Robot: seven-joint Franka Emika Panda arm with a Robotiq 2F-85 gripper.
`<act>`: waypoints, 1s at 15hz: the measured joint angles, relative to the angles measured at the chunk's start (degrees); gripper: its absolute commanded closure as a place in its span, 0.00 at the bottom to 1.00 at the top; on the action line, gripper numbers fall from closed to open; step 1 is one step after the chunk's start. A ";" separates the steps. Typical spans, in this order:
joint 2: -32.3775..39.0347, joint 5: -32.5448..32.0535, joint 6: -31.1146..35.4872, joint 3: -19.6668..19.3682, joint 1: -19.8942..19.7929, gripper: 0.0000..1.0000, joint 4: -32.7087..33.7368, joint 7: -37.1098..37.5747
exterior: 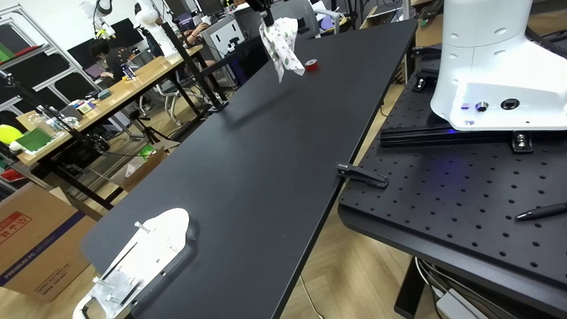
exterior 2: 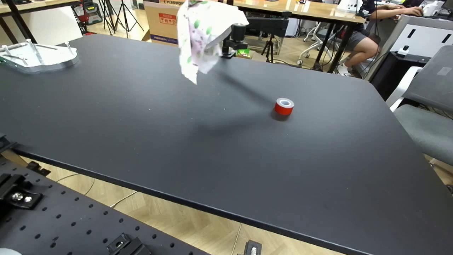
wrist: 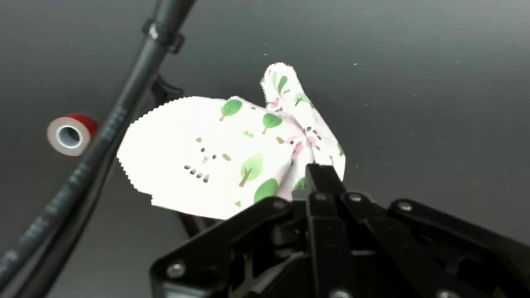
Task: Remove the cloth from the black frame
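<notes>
The white cloth with green leaves and pink prints hangs in the air over the table in both exterior views [exterior: 281, 46] [exterior 2: 201, 39] and spreads out in the wrist view [wrist: 215, 157]. My gripper [exterior: 268, 20] is shut on the cloth's upper part; its fingers [wrist: 319, 174] also show in the wrist view. In an exterior view it lies beyond the top edge. The black frame, a post with a side bar, stands at the table edge in both exterior views [exterior: 194, 66] [exterior 2: 267, 25]. The cloth overlaps its bar in view; I cannot tell whether they touch.
A red tape roll [exterior: 311, 65] [exterior 2: 284, 107] [wrist: 70, 135] lies on the black table [exterior 2: 226, 159]. A silvery metal piece with pegs [exterior: 150, 248] [exterior 2: 40, 55] sits at one end of the table. A black cable [wrist: 103, 136] crosses the wrist view.
</notes>
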 measured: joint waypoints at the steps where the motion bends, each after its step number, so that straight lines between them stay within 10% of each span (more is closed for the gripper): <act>1: -0.48 1.22 -1.18 0.61 0.96 1.00 -0.28 -0.58; 15: 1.15 7.17 -4.75 5.14 7.17 1.00 -4.76 -4.79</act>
